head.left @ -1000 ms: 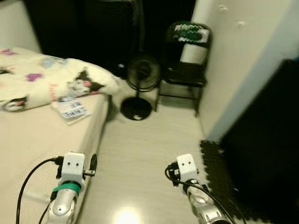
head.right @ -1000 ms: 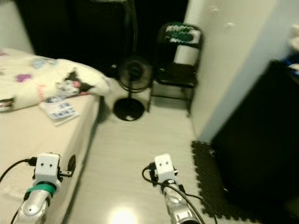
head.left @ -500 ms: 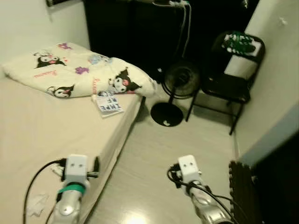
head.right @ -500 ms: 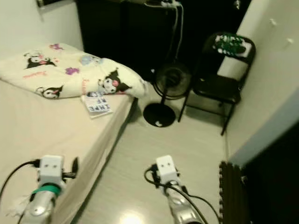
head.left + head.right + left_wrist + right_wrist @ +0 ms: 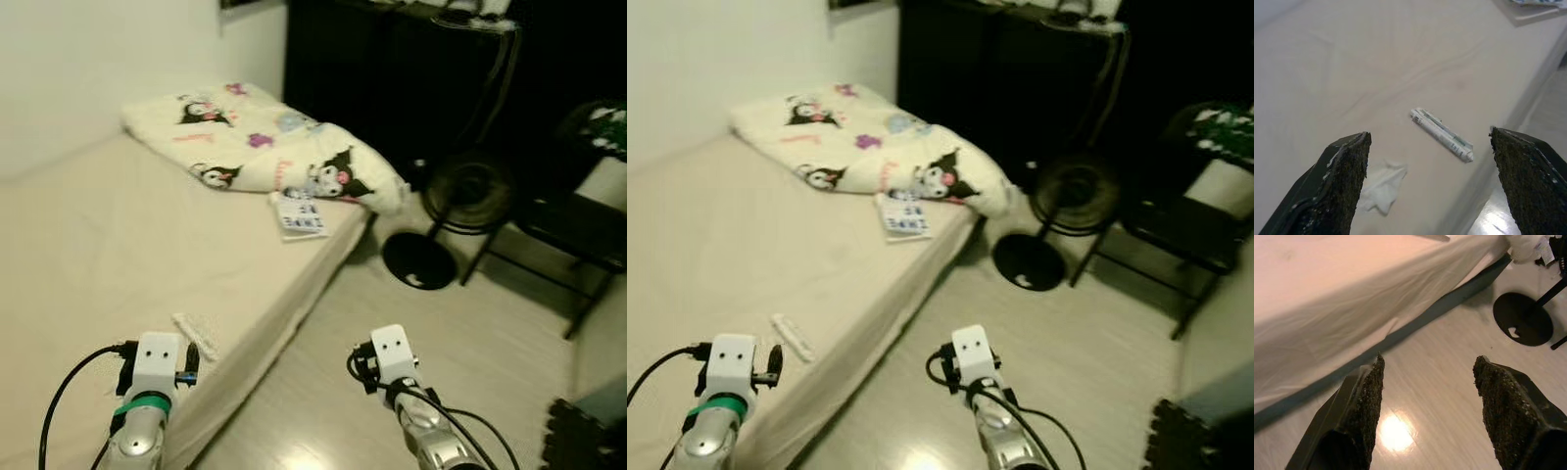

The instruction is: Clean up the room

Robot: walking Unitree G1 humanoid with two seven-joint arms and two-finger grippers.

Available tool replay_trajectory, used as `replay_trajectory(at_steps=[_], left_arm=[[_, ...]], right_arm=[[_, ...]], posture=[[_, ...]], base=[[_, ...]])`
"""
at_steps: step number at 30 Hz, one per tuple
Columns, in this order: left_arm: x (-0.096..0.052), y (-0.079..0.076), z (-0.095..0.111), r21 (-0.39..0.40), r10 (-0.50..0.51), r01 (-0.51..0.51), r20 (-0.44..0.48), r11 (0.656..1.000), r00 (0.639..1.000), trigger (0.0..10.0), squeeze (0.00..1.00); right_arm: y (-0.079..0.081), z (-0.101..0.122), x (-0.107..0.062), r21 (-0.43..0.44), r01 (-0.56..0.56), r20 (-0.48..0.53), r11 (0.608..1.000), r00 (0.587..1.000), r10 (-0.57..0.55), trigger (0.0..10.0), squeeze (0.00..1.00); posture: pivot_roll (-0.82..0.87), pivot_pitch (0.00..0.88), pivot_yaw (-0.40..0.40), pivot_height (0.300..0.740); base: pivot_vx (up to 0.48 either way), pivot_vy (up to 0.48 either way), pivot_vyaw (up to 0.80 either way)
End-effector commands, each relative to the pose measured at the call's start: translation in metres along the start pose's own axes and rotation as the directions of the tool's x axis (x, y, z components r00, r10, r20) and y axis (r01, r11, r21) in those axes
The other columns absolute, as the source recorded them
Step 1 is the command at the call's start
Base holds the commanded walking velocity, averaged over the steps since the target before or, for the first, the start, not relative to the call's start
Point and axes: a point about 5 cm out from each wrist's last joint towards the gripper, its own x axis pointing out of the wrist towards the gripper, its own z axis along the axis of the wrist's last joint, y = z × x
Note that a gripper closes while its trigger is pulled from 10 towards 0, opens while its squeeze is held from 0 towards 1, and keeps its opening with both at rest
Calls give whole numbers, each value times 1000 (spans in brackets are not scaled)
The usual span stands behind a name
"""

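Camera swung left toward the bed (image 5: 118, 245), left claw (image 5: 1430, 161) gaped wide and empty above a rolled paper wrapper (image 5: 1441, 134), crumpled tissue (image 5: 1382, 186) beside it, right claw (image 5: 1427, 396) spread empty over the floor (image 5: 1440, 396).

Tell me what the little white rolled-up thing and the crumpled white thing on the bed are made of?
The small white rolled-up tube looks like paper or a thin printed wrapper: it has faint markings and flattened, creased ends. The crumpled white scrap beside it looks like soft tissue, matte and wrinkled with torn-looking edges. Both lie on the cream bed sheet, apparently matte woven cloth, given its gentle folds.
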Motion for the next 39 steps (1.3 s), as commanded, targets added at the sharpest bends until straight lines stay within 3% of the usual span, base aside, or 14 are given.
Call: replay_trajectory(at_steps=[1,8,39], left_arm=[[-1,-2,-4,24,-9,10,-15,1000,1000,10000,0],[-1,-6,-2,12,-68,68,-9,998,998,10000,0],[-5,-5,-1,-7,-80,80,1,997,997,10000,0]], right_arm=[[0,-4,-1,5,5,-17,1000,1000,-5,10000,0],[-1,-5,-1,10,15,-20,1000,1000,-15,10000,0],[2,-4,0,8,4,-21,1000,1000,-4,10000,0]], posture=[[99,0,-16,740],[100,0,-11,740],[109,0,-23,740]], base=[[0,0,800],[0,0,800],[0,0,800]])
